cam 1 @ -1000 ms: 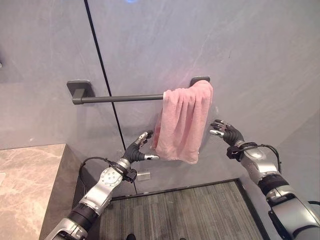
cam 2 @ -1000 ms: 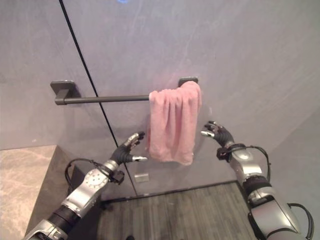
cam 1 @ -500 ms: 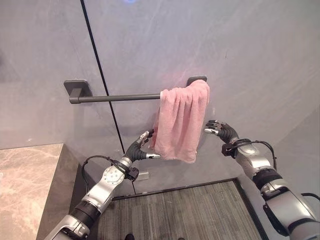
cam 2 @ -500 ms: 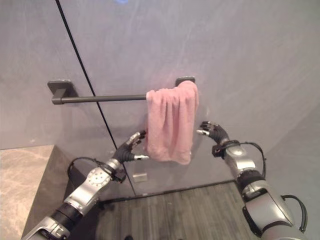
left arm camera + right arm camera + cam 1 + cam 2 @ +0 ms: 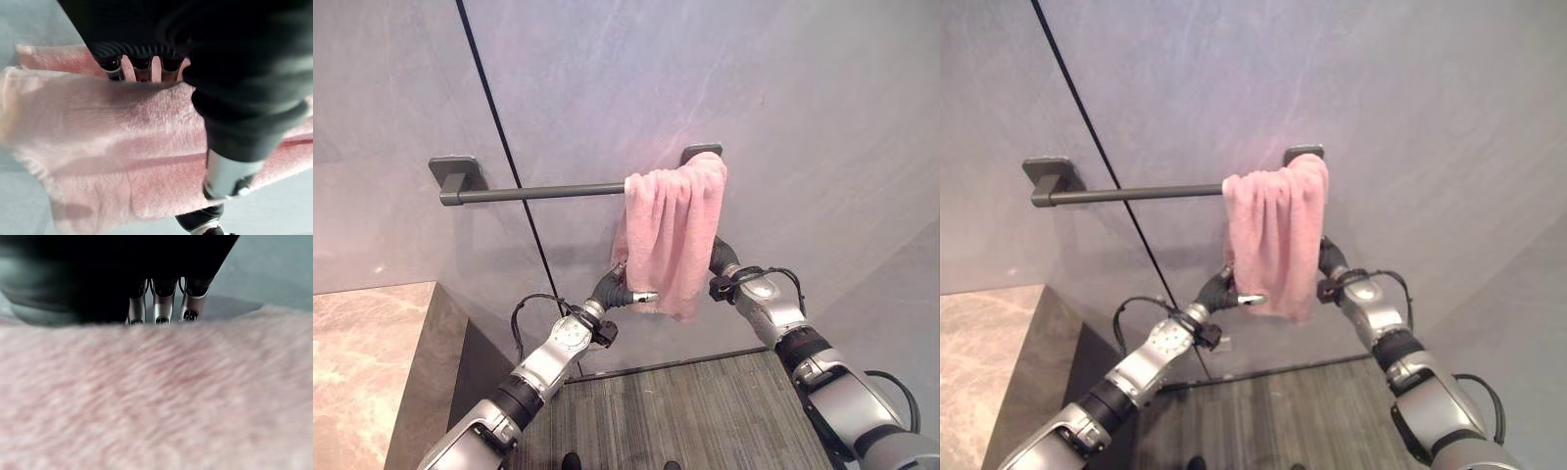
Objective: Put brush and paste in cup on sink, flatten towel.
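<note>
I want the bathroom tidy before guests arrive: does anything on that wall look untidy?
Yes. The pink towel hangs bunched in folds at one end of the towel bar by its bracket, rather than spread flat along it.

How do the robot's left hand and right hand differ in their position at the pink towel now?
The left hand is at the towel's lower left edge, thumb in front of the cloth, fingers behind it. The right hand is at the right edge, higher up, its fingers hidden behind the cloth. Both touch the bunched towel on the rail.
</note>
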